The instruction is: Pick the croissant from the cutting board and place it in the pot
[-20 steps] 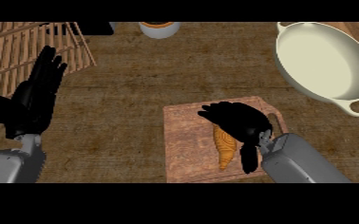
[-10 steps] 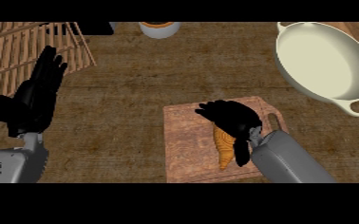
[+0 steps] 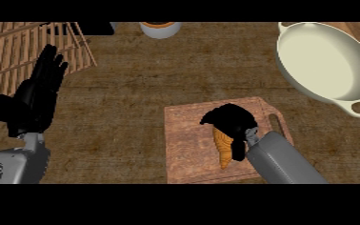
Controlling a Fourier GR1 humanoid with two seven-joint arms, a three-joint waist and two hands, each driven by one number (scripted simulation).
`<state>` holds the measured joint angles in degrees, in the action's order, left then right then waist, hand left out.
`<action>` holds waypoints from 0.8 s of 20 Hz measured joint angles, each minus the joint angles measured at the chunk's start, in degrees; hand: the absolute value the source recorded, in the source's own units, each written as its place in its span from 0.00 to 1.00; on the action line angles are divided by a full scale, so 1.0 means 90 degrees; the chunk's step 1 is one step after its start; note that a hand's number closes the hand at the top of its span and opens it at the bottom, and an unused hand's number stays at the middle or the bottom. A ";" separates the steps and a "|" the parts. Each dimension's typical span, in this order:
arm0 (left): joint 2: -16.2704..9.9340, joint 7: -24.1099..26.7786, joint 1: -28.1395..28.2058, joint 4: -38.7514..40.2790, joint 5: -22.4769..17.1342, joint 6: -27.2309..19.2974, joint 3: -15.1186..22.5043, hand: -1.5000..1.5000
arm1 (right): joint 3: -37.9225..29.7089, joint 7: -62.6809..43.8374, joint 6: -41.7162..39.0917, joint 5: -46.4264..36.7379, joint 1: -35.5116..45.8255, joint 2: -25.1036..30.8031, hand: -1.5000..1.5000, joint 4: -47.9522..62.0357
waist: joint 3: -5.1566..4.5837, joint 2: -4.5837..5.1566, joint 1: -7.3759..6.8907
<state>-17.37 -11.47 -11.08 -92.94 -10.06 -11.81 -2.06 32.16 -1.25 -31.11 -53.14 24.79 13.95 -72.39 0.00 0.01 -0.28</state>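
Two robot hands are seen, and only one is at work. The right robot hand (image 3: 231, 120) is set low on the cutting board (image 3: 190, 148), right of the frame's centre, its fingers curled over the upper end of the croissant (image 3: 224, 148) — the grasp is judged to be closing or just closed, though the contact itself is covered by the black fingers. The left robot hand (image 3: 38, 95) is held at the left edge of the frame, fingers straight and up, grasping nothing, at rest beside a wooden rack (image 3: 35, 43) in the upper left.

The step in hand is taken to be the pick. The croissant is still lying on the board, its pointed lower end showing below the palm. What is called for next is a lift clear of the board, then a carry up and to the right — across bare worktop (image 3: 175, 76) — to the pot (image 3: 320, 62), which is well apart in the upper right and shows a pale inside.

Much is hidden: the croissant's upper half, the thumb's placing, and the board's right part under the forearm. The pot is cut by the frame's edge, and a small bowl (image 3: 160, 28) at the top is only partly shown.
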 measured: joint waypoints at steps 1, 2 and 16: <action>-0.0022 -0.0062 -0.0115 0.0051 -0.0005 0.0016 -0.0041 0.50 | 0.0075 0.0137 0.0103 -0.0108 -0.0009 0.0020 1.00 0.0018 | -0.0005 -0.0007 0.0006; 0.0039 0.0003 -0.0052 0.0067 0.0057 -0.0005 -0.0015 0.50 | 0.0115 0.0241 0.0092 -0.0161 -0.0067 0.0090 1.00 -0.0125 | -0.0003 -0.0009 0.0013; 0.0186 -0.0177 0.0041 -0.0121 0.0223 0.0151 -0.0222 0.50 | -0.0542 0.0582 0.0564 -0.0354 -0.1284 -0.0037 1.00 -0.0905 | -0.0003 -0.0037 0.0090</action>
<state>-15.70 -13.06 -10.71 -94.02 -8.06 -10.45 -4.06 27.29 3.99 -26.03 -56.33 13.24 13.61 -80.53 -0.03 -0.33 0.53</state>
